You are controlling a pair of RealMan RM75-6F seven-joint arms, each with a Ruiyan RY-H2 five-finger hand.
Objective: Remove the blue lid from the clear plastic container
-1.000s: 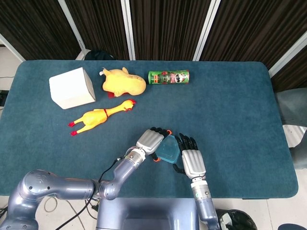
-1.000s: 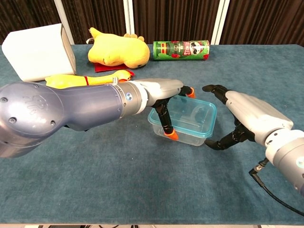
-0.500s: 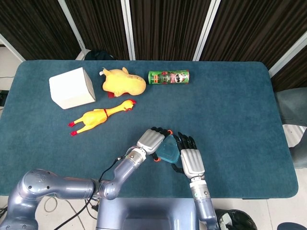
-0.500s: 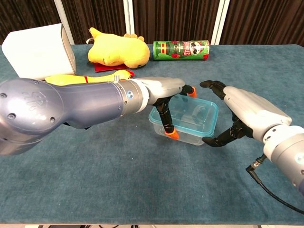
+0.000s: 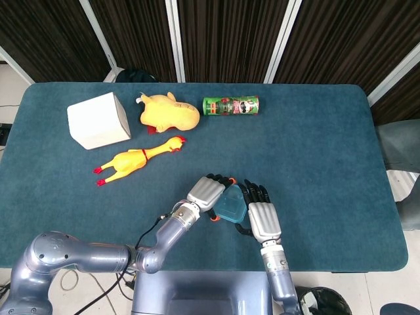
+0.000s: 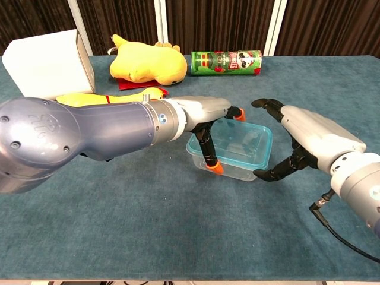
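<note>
Container (image 6: 234, 148) between both curled hands

The light is bright and even, coming from above, so the shadows on the table (image 5: 315, 170) are soft and short, with a darker patch under the clear plastic container (image 6: 234, 148). Both views are sharp, without motion blur. The chest view bends near its edges, and the left arm (image 6: 71, 145) shows a soft shine.
</note>
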